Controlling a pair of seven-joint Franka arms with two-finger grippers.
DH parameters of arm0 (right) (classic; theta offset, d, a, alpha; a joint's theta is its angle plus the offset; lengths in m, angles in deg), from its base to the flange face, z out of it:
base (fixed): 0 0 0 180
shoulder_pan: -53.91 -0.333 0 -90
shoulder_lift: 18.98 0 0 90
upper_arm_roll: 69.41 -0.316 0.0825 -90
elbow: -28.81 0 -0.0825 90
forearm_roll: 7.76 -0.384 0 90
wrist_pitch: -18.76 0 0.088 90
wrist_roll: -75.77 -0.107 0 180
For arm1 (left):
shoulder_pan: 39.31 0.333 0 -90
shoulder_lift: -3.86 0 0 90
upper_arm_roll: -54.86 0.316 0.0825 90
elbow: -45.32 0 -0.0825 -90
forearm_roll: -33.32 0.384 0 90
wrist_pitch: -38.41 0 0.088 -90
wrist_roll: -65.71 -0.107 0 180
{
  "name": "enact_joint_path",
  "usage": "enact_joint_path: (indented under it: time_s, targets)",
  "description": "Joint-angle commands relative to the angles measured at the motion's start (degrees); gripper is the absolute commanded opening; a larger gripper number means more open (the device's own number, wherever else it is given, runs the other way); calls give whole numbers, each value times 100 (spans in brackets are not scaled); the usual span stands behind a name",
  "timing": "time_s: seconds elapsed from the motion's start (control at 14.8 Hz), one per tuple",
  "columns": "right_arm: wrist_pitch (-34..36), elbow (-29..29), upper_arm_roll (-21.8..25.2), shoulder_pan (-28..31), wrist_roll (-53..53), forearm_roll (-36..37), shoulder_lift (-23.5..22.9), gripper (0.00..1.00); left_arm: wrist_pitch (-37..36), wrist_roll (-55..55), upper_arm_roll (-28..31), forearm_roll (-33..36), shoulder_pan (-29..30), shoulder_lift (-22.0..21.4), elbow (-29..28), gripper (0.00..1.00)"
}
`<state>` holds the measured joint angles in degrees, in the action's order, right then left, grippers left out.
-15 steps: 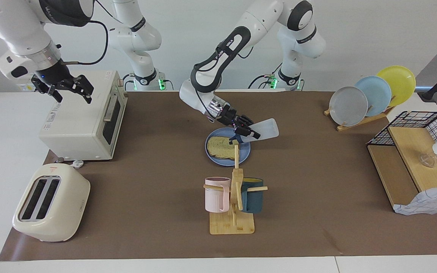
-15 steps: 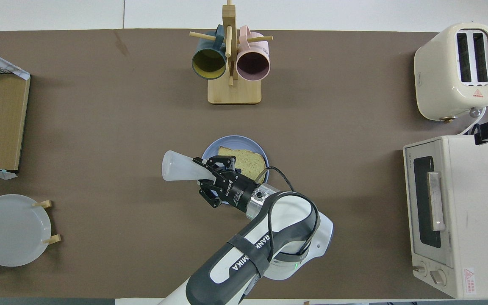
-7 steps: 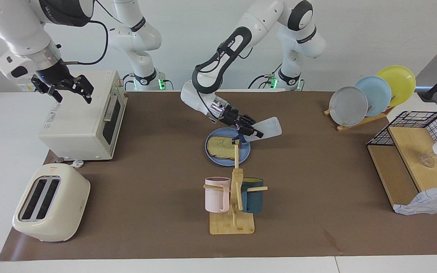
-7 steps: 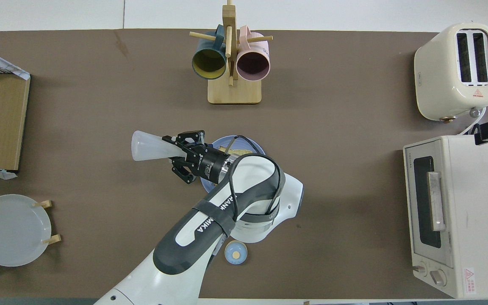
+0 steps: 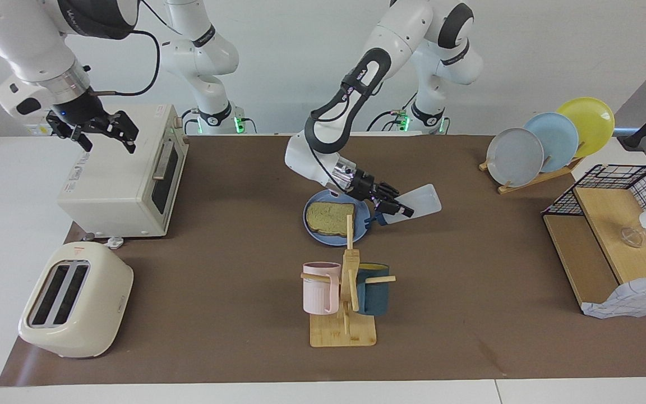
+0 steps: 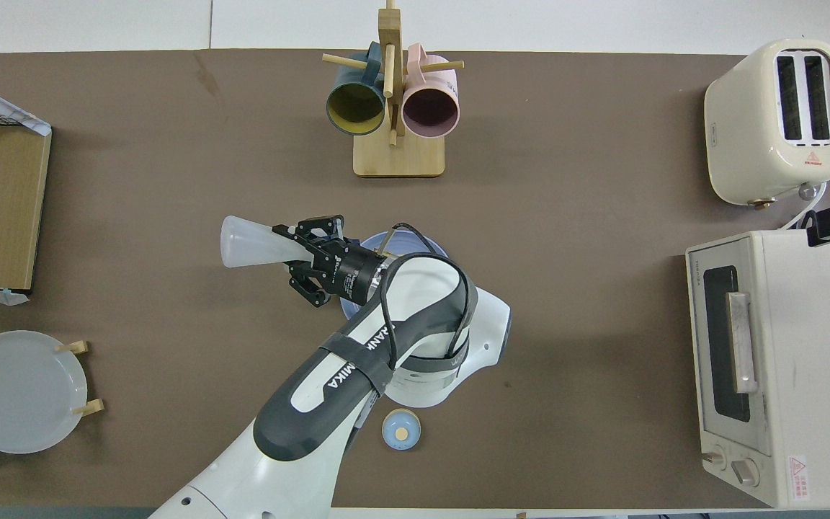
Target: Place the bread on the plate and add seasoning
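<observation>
The seasoning [image 5: 417,202], clamped tilted in the left gripper [image 5: 388,205] with its nozzle down, has shifted off the bread [image 5: 330,217] on the plate [image 5: 314,235] and now hangs over the plate's edge toward the left arm's end, but dispensing appears unfinished and the bottle is likely to move back toward the plate. The right gripper [image 5: 114,128] waits open above the toaster oven [image 5: 127,174], well apart from the plate; the brown mat [image 5: 469,314] under the plate also carries a mug tree [image 5: 345,297] farther from the robots, on a white table before a plain pale wall
</observation>
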<state>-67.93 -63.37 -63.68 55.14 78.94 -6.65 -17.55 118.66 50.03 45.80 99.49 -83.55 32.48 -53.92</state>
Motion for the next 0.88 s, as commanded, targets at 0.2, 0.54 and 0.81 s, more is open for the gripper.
enact_joint_path:
  time_s: [0.2,0.54,0.81]
  targets:
    - [-15,-72,-28,53,-54,-94,77,100,403,1004,44,-700,-181,-32,45,0]
    - [-15,-72,-28,53,-54,-94,77,100,808,1200,44,-1237,-119,-453,98,0]
    - [-15,-72,-28,53,-54,-94,86,100,843,1130,36,-1474,29,-848,72,0]
